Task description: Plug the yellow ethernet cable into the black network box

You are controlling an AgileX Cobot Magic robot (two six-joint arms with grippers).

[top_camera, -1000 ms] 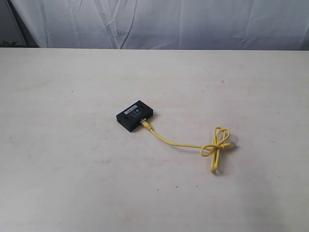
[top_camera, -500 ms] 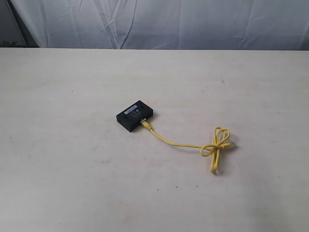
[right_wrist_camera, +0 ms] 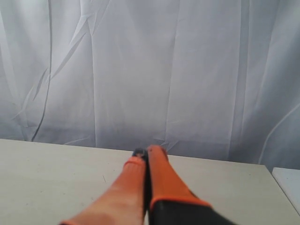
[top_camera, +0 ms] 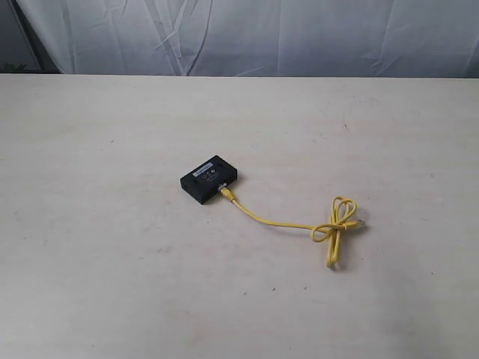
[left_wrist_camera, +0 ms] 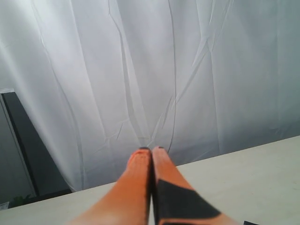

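Observation:
The black network box (top_camera: 209,179) lies flat near the middle of the table in the exterior view, a pale label strip on its top. One plug of the yellow ethernet cable (top_camera: 281,223) sits in the box's near right side. The cord runs right to a loose knotted loop, with the other clear plug lying free on the table. Neither arm shows in the exterior view. My left gripper (left_wrist_camera: 151,149) is shut and empty, pointing at the white curtain above the table. My right gripper (right_wrist_camera: 147,151) is likewise shut, with nothing between its orange fingers.
A white curtain (top_camera: 247,37) hangs behind the table's far edge. A dark frame (left_wrist_camera: 23,150) stands off the table's back corner in the left wrist view. The pale tabletop (top_camera: 112,284) spreads wide around the box and cable.

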